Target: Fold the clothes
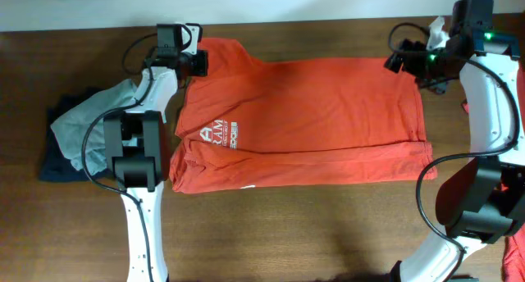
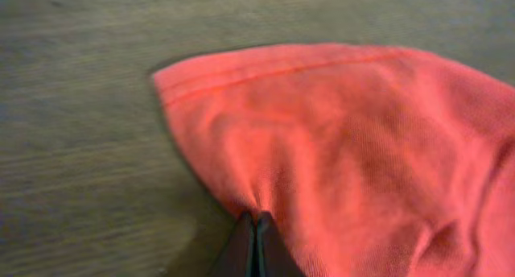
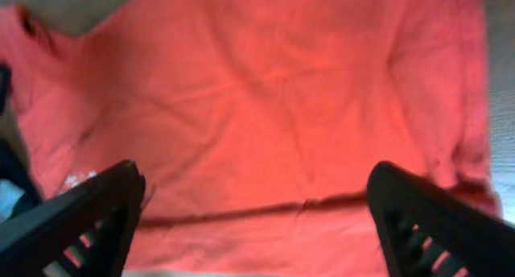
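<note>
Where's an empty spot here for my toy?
Bare tabletop lies in front of the red-orange T-shirt, between the left arm and right arm, plus a thin strip behind it. Crowded: the grey and dark clothes pile beside the left arm.

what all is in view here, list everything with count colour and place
t-shirt: one, red-orange with white print, spread across the table's middle
grey garment: one, grey, heaped at the left, partly over the dark garment
dark garment: one, navy, far left
red cloth: one bit, lower right edge, mostly out of frame
table: one, brown wood
left gripper: one, black, shut on the t-shirt's upper left edge
right gripper: one, black, open at the t-shirt's upper right corner
left arm, right arm: one each, white and black, flanking the t-shirt
</note>
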Controlling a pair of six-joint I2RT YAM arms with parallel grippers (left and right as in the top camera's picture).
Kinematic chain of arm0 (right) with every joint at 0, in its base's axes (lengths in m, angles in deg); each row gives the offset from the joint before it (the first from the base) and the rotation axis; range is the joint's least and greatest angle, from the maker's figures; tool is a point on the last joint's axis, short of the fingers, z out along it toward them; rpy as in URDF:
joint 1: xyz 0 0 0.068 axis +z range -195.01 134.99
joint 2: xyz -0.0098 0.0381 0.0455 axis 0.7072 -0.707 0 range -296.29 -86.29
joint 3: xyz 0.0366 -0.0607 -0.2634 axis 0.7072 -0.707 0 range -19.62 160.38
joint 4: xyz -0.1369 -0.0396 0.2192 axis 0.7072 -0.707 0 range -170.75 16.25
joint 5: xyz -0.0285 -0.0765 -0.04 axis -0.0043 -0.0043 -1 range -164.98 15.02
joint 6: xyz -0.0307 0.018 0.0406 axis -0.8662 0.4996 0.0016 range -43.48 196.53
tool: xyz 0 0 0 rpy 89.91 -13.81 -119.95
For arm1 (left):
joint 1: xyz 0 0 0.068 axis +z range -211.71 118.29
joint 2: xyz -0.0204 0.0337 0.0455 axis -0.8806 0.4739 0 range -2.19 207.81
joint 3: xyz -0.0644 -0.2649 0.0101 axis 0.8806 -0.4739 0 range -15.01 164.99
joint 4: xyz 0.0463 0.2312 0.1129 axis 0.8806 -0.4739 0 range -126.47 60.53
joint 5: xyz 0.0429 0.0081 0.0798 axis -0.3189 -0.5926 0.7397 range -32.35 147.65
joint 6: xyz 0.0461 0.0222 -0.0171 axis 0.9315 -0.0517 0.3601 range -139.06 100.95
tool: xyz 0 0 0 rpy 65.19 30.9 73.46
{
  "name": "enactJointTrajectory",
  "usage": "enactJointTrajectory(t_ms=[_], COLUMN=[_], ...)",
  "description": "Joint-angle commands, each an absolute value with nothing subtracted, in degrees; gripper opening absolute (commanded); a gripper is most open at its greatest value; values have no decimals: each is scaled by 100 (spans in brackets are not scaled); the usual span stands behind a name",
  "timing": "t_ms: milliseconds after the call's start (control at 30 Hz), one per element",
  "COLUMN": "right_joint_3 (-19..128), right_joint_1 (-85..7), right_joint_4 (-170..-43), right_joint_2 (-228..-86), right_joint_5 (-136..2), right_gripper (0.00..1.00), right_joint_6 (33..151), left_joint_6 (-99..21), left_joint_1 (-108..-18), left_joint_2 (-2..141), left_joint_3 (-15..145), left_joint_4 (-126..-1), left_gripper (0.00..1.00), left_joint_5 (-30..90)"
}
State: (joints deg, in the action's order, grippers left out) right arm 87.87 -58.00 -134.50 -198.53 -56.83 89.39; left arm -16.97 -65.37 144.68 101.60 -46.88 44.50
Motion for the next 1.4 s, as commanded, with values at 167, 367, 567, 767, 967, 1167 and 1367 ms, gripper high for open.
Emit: enactJointTrajectory(t_ms=[167, 367, 567, 767, 967, 1167, 1367], right_joint_3=[8894, 8894, 8894, 8894, 8894, 8894, 8894], right_joint_1=[-5984, -6513, -6685, -6646, -6602, -6587, -6561], right_joint_4=[-12495, -11974, -11496, -10761, -10160, -9907, -9664], right_joint_2=[-19936, -20465, -21156, -21860, -22319, -22609, -22682], right_joint_5=[-6092, -5781, -5545, -5257, -5010, -5185, -5185], right_gripper=[92, 91, 83, 84, 79, 65, 55], right_joint_6=[9042, 9221, 9195, 9197, 9354, 9507, 9525], left_joint_6=[-1124, -1126, -1172, -1185, -1185, -1185, -1185], left_joint_1=[-6714, -6714, -6736, -6846, -6876, -6874, -6876], left_joint_2=[14778, 14778, 14778, 14778, 14778, 14778, 14778], left_joint_3=[11170, 12324, 13100, 13343, 13343, 13343, 13343], left_joint_4=[-6683, -7951, -8725, -9293, -9533, -9640, -9660], left_gripper=[0, 0, 0, 0, 0, 0, 0], left_joint_5=[4767, 5018, 4996, 4999, 5001, 5001, 5001])
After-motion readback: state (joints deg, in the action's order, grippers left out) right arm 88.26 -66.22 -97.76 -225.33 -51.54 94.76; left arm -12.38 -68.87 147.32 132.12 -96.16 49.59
